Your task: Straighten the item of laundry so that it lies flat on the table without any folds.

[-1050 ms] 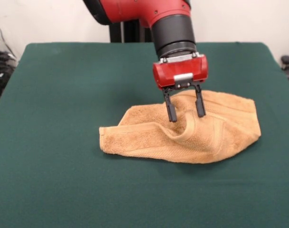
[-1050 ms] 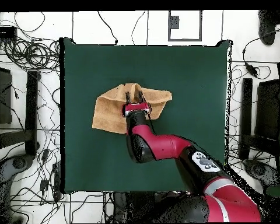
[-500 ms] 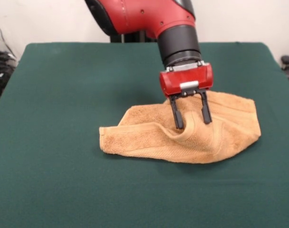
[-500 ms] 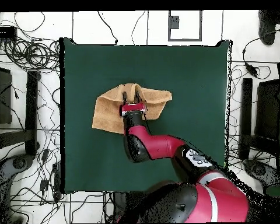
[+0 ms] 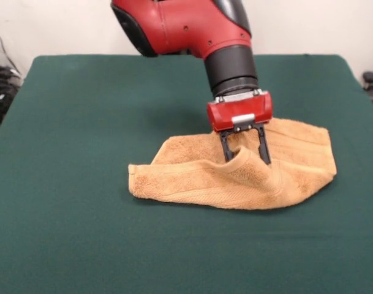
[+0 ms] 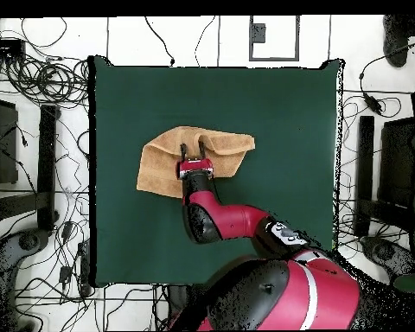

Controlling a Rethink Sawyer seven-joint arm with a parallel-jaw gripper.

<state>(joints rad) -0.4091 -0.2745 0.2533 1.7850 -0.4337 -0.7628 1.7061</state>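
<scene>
Lowered since before, the claw (image 5: 245, 158) straddles a towel (image 5: 235, 177) ridge, prongs spread, front view only.

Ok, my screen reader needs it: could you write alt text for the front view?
A red and black robot arm reaches down with its tool open, fingers straddling a raised ridge of a crumpled orange-tan hand towel. The towel lies folded and bunched on a dark green table.

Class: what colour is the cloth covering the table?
Dark green, plain with no pattern; the table shows best in the front view.
</scene>
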